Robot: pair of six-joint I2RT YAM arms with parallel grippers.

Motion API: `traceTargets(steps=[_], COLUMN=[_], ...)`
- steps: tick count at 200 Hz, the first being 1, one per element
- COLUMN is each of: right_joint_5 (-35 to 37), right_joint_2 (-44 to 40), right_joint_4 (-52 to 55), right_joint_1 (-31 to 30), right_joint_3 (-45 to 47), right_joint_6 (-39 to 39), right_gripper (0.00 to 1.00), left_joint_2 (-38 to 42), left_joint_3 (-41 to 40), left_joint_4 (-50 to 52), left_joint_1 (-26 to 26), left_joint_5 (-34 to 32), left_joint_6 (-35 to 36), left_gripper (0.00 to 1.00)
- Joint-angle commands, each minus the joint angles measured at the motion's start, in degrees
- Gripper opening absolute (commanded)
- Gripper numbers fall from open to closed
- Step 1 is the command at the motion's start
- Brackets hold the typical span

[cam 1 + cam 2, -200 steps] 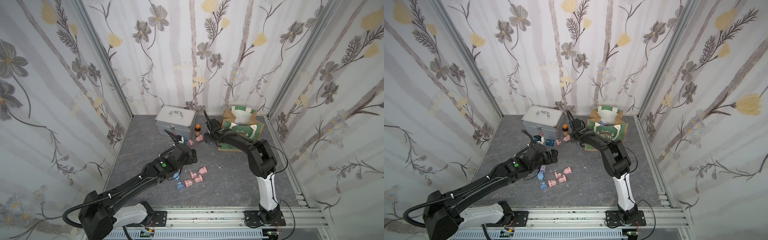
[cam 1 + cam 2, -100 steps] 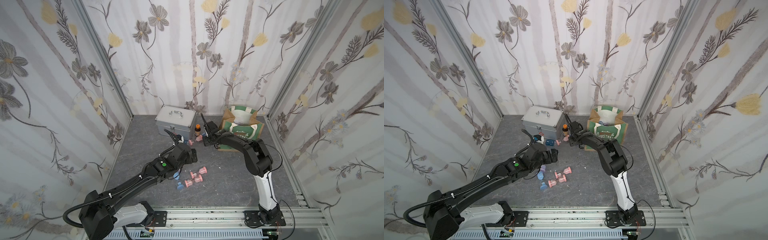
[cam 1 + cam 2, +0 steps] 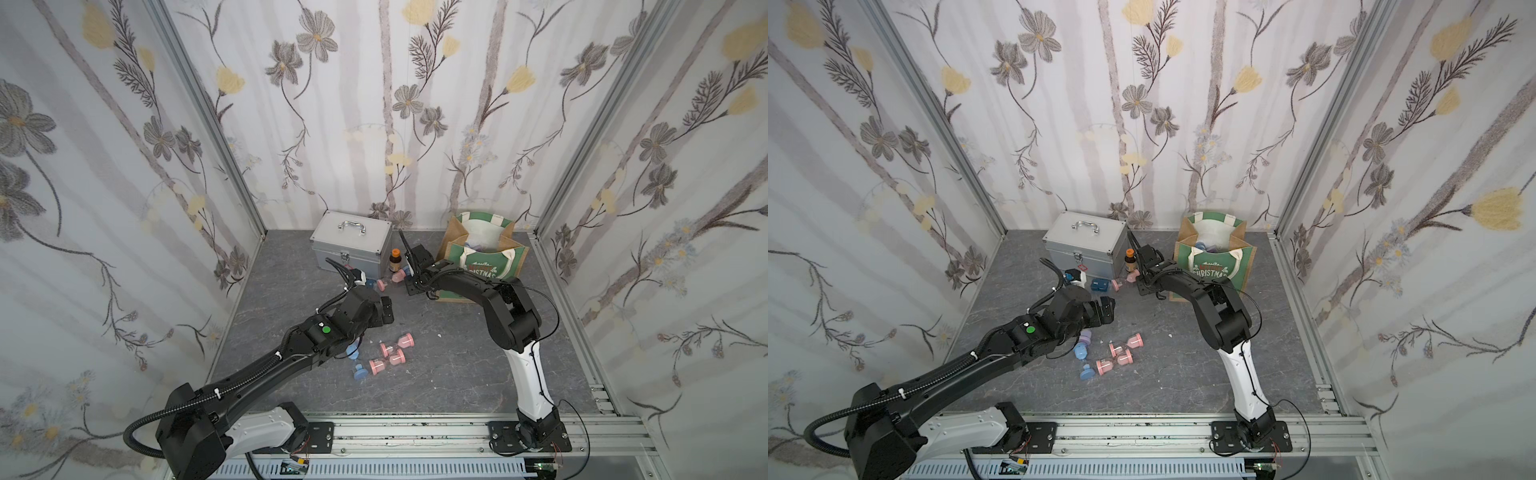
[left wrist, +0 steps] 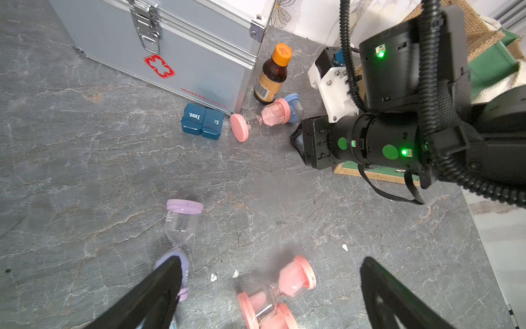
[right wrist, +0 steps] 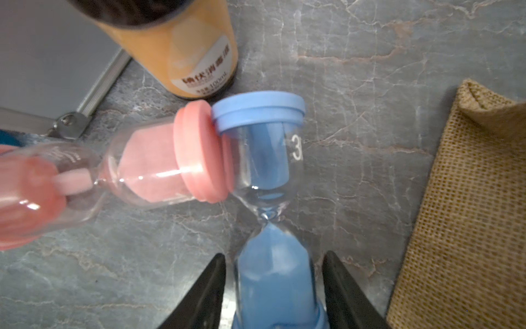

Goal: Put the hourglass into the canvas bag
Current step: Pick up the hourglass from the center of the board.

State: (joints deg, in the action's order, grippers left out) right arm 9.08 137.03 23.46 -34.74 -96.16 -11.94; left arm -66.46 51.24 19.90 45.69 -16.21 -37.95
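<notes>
grey marbled bench (image 3: 436, 353), floral walls. blue hourglass (image 5: 270, 242) lies near the canvas bag (image 3: 505, 266), just above mid-frame in both top views, its far cap touching a pink hourglass (image 5: 159, 165). right pincer (image 5: 273, 253) straddles its near bulb, jaws not quite pinching; close squarely on the bulb, then lift straight so the pink one is not dragged. left pincer (image 4: 270, 260) gapes, empty. counted: about six hourglasses out, one bag, one bottle (image 4: 271, 74), one case (image 3: 353, 241).

Rough woven jute on bag (image 5: 469, 213); clear glossy glass, matt blue plastic caps on hourglass (image 5: 270, 171); brushed metal case (image 4: 185, 42); matt stone-look table (image 4: 85, 171); glossy brown bottle (image 4: 270, 77).
</notes>
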Motion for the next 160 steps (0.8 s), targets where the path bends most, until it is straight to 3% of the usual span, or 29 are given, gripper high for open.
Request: traceTargets(steps=[1, 36, 69, 160], right_joint_5=[-0.1, 0.4, 0.2, -0.7], right_joint_2=[0.9, 0.8, -1.4, -15.7], right_joint_4=[-0.1, 0.4, 0.9, 1.5], right_joint_1=[0.0, 0.0, 0.0, -0.1], right_joint_3=[-1.0, -0.9, -0.5, 3.8], right_joint_6=[-0.5, -0.5, -1.2, -3.9], right_gripper=[0.5, 0.47, 0.37, 0.26], left_joint_2=[0.0, 0.3, 0.4, 3.2], left_joint_3=[0.0, 0.0, 0.3, 1.6], left_joint_4=[-0.8, -0.7, -0.4, 1.2], left_joint_1=[-0.2, -0.3, -0.3, -0.7], left_joint_5=[-0.2, -0.2, 0.0, 0.1], left_joint_6=[-0.6, -0.6, -0.7, 0.5], left_gripper=[1.0, 1.0, 1.0, 1.0])
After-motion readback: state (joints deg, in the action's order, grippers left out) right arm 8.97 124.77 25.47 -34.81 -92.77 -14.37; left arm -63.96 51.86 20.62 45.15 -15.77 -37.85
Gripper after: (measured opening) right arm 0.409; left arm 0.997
